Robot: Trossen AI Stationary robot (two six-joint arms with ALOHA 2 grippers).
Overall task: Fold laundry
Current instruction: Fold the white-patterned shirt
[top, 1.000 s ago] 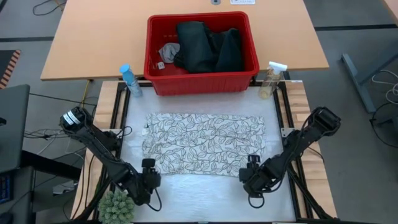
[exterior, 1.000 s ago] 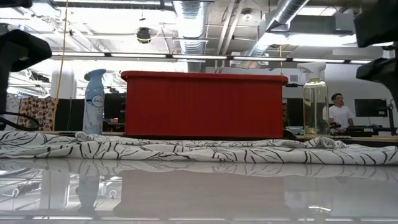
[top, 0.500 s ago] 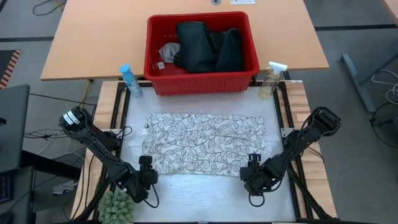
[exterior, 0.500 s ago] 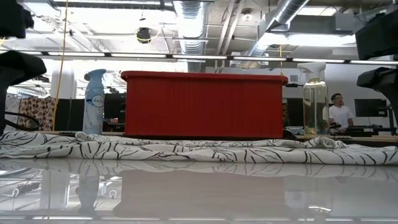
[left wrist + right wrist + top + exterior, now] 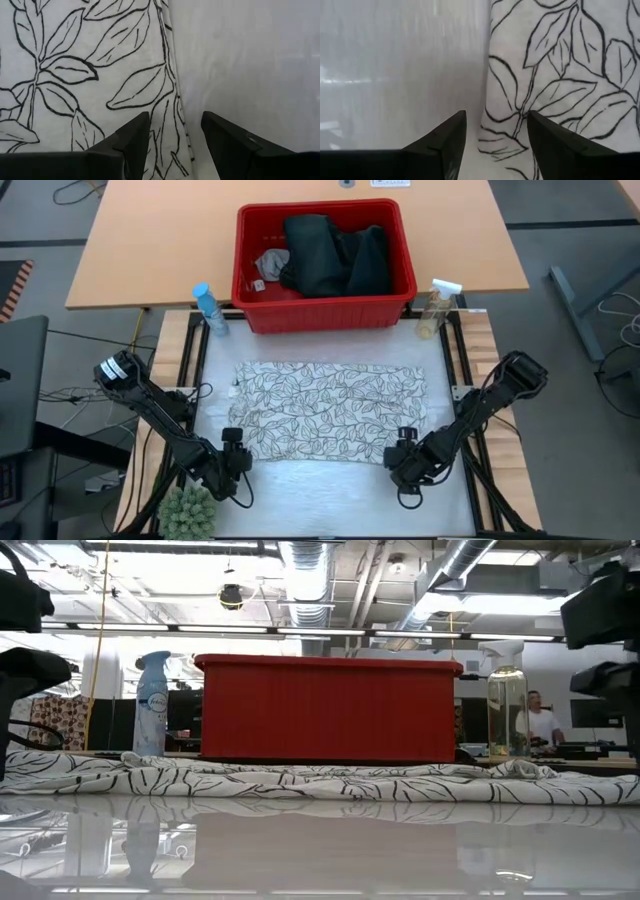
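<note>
My left pincer [image 5: 232, 448] sits at the 7 o'clock corner of the leaf-print cloth [image 5: 330, 412], and my right pincer [image 5: 403, 446] at the 5 o'clock corner; both stand open with nothing between the fingers, each straddling the cloth's near hem, as the left wrist view [image 5: 172, 137] and right wrist view [image 5: 496, 135] show. The cloth lies spread flat in the middle of the tabletop [image 5: 330, 495], its long axis running 9 to 3 o'clock, its near edge facing me at 6 and its far edge toward the red basket [image 5: 325, 315] at 12. The dark jeans [image 5: 335, 255] and the small grey cloth [image 5: 270, 262] wait in that basket. To do this step well, I judge I should lower both pincers evenly so one finger slides under the hem and one stays above, pinch only the top layer right at the corners, then lift together and carry the near edge toward 12 o'clock, keeping it taut and parallel to the far edge so the fold lands square.
</note>
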